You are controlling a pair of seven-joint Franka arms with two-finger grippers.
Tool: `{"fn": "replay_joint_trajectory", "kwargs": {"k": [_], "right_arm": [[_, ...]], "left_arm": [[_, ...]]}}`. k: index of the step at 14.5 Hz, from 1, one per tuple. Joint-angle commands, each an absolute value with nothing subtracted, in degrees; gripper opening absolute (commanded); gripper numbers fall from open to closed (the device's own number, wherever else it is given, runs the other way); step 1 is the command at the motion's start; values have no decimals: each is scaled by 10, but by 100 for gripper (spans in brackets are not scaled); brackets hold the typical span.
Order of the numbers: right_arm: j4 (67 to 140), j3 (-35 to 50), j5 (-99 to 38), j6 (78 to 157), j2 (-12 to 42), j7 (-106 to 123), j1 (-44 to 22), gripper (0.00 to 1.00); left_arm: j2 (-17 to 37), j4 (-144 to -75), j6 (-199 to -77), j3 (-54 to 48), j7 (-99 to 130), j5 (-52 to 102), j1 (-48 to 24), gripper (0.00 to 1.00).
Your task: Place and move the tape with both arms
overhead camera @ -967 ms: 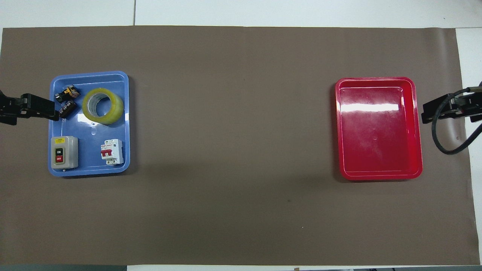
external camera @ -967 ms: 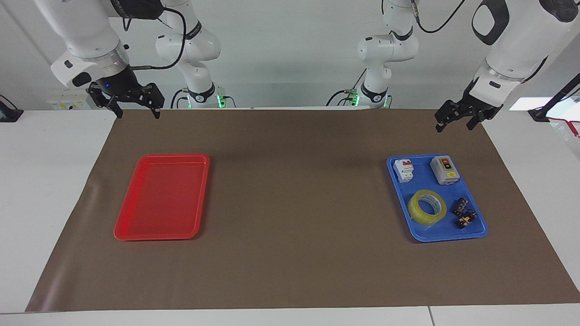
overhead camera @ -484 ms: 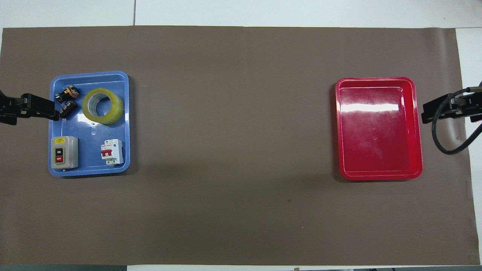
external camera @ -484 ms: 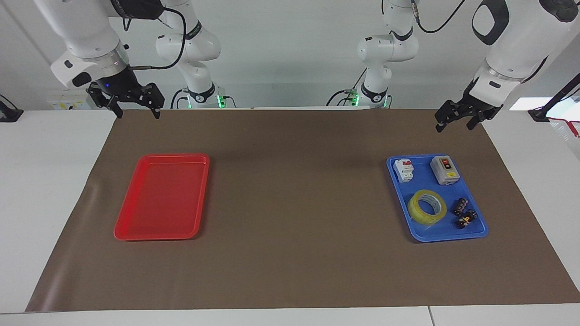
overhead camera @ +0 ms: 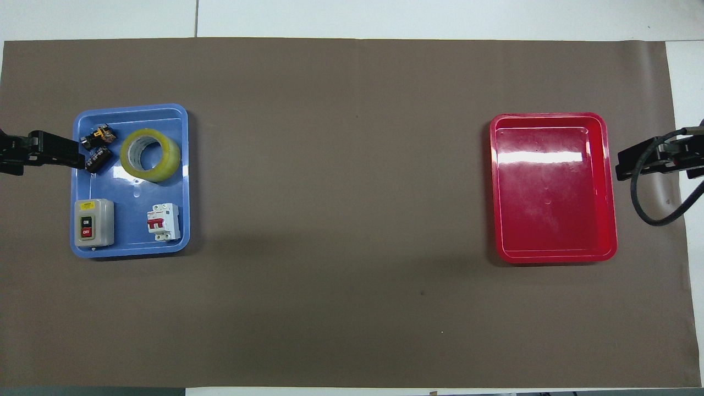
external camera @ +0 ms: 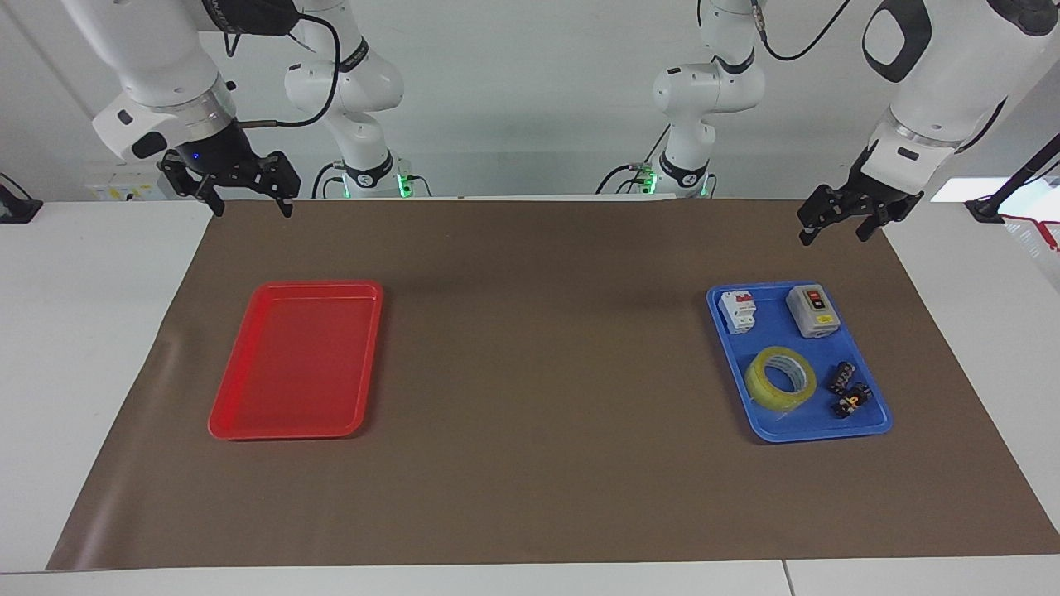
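Observation:
The yellow tape roll lies flat in the blue tray at the left arm's end of the table; it also shows in the overhead view. My left gripper hangs open and empty in the air over the brown mat, apart from the tape. In the overhead view the left gripper overlaps the blue tray's outer rim. My right gripper hangs open and empty, raised over the mat's edge at the right arm's end, and shows in the overhead view beside the red tray.
An empty red tray lies at the right arm's end. The blue tray also holds a grey on/off switch box, a white circuit breaker and small black parts. Two smaller white arms stand at the robots' end.
My left gripper has shifted slightly in the air over the blue tray's outer edge. The right gripper and the tape have not moved.

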State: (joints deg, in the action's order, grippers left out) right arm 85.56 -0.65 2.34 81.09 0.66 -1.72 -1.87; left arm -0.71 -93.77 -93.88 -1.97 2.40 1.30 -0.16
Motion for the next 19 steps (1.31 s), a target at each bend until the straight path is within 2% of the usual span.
{"fn": "replay_joint_trajectory", "kwargs": {"k": [1,9,13,19], "right_arm": [[855,-4,25,817,6,-17,-12,100],[855,-4,25,817,6,-17,-12,100],[855,-4,25,817,6,-16,-12,100],[856,-4,25,817,6,-17,-12,100]], "left_arm": [[4,-952,-981,-19,14,22,10,100],[143,-961,-1150,-19,11,22,18,100],[171,-1027,-1280,-19,-3,22,25,100],[200,-1054,-1302,-18,-34,21,37,100]]}}
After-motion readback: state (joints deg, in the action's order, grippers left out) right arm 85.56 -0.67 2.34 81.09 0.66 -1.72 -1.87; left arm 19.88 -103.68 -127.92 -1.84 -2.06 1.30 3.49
